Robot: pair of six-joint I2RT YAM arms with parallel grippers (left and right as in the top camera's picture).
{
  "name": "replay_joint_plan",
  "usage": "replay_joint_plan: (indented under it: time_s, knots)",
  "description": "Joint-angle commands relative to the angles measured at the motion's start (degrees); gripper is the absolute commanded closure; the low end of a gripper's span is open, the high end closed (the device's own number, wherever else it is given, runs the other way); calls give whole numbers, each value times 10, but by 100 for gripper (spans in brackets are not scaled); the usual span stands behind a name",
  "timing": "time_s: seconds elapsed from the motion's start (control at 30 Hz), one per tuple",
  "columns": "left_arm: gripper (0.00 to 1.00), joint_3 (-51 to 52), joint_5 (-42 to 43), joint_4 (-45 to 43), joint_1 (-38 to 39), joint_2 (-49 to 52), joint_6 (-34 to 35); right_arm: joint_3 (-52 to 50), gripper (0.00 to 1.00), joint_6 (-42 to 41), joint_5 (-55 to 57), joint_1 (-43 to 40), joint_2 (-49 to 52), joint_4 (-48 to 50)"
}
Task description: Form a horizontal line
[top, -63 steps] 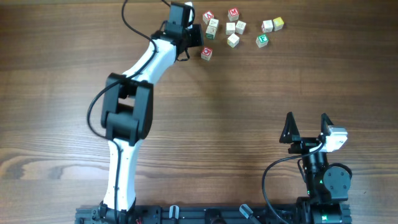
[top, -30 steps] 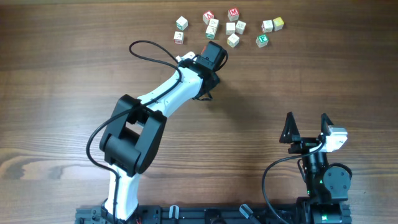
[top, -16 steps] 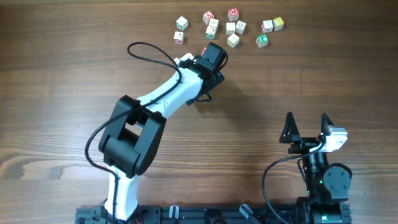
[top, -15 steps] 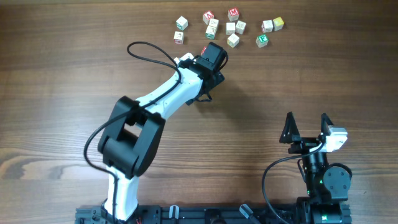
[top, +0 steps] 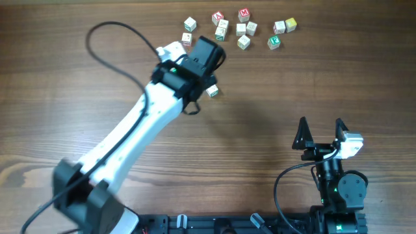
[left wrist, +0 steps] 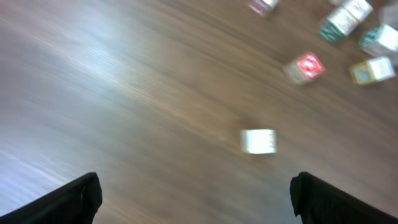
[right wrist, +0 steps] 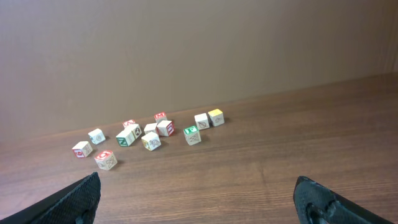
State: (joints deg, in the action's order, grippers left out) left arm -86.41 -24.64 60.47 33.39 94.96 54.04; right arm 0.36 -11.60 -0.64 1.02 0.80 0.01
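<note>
Dark wood-grain counter [top: 312,78], plain brown wall behind. No horizontal line formed yet: letter cubes [top: 244,28] loose in a scatter along the far edge, one lone cube [top: 212,91] lying apart, nearer in. Left end effector [left wrist: 196,190] spread wide over that cube, holding nothing; right end effector [top: 320,127] likewise agape and empty, well apart. Probably light, rigid, smooth-sided. Best pinched across two opposite flat faces, low and square, lest it twist or pop out.

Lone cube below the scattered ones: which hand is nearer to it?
Left. The left hand is open right beside the lone cube; the right hand, also open, sits far off to its lower right in the overhead view.
</note>
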Motion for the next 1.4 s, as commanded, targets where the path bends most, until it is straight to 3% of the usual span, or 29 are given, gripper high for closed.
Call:
replay_joint_plan:
  time_s: [0.0, 0.2, 0.43, 0.7, 0.83, 1.0, 1.1, 1.23, 1.37]
  knots:
    - [0, 3, -115, 74, 2, -59, -14, -1, 0, 9, -6, -2, 0, 3]
    - [0, 3, -130, 168, -7, -122, -13, -1, 0, 10, -5, -2, 0, 3]
    - [0, 3, -130, 195, -59, -208, -14, -1, 0, 10, 12, -2, 0, 4]
    - [0, 4, -142, 238, -188, -321, -38, -1, 0, 4, -1, -2, 0, 5]
    - [0, 30, -158, 242, -260, -368, -37, -1, 0, -154, -62, -2, 0, 4]
    - [0, 96, -151, 225, -331, -420, -14, -1, 0, -486, -139, -2, 0, 11]
    - [0, 128, -129, 229, -348, -435, 6, -1, 0, -630, -147, -2, 0, 12]
    - [0, 143, -96, 243, -349, -434, 6, -1, 0, -763, -148, -2, 0, 12]
    - [0, 143, -94, 242, -349, -432, 6, -1, 0, -767, -211, -2, 0, 19]
